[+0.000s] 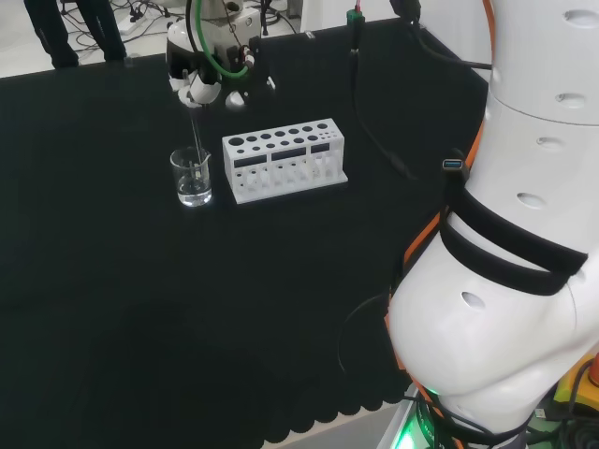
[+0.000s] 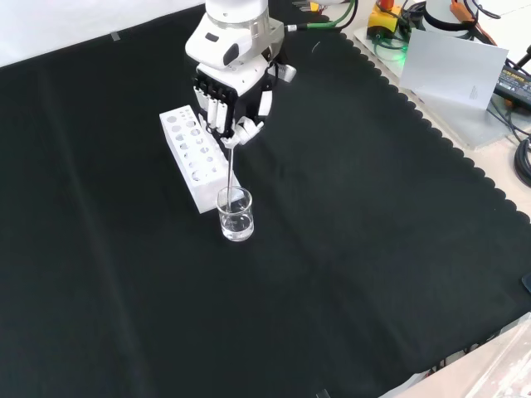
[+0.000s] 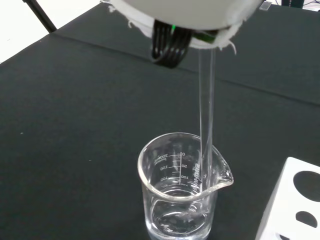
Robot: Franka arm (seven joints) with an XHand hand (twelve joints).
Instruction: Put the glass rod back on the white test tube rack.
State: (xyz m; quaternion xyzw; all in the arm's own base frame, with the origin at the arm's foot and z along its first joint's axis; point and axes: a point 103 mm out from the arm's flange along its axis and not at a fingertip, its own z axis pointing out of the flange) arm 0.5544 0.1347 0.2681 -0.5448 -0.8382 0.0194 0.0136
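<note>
The black and white robot hand (image 2: 231, 93) pinches a thin clear glass rod (image 2: 230, 166), its lower end inside a small clear glass beaker (image 2: 236, 214) beside the white plastic test tube rack (image 2: 192, 152). Moving sideways before the rod clears the rim would likely tip the beaker.

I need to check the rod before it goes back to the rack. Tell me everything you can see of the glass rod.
The glass rod is a thin, straight stick of clear glass, standing nearly upright. The hand pinches its upper end from above. Its lower end reaches down inside a small clear beaker that holds a little clear liquid at the bottom. The beaker stands on the black cloth next to one end of the white rack. The rod is not in the rack.
</note>
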